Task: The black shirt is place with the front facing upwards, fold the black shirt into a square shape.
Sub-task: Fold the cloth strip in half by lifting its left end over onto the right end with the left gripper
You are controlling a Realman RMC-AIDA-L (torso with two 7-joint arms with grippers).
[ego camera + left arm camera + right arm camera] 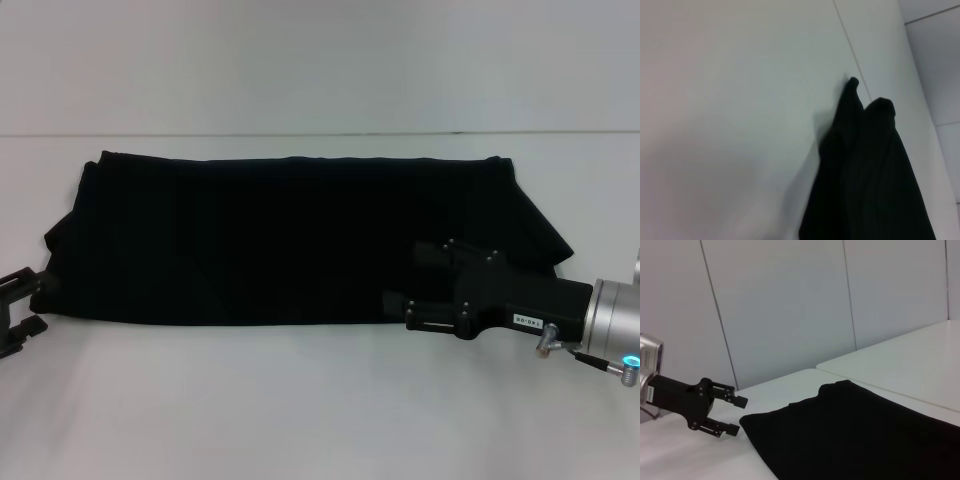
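Note:
The black shirt lies on the white table as a long flat band running left to right; no lettering or neck label shows. It also shows in the left wrist view and the right wrist view. My left gripper is open just beside the shirt's left end, low over the table; the right wrist view shows it open and empty, a little apart from the cloth. My right gripper is open over the shirt's near edge toward its right end, fingers pointing left.
The white table runs on in front of the shirt, with a seam line behind it. A white panelled wall stands beyond the table.

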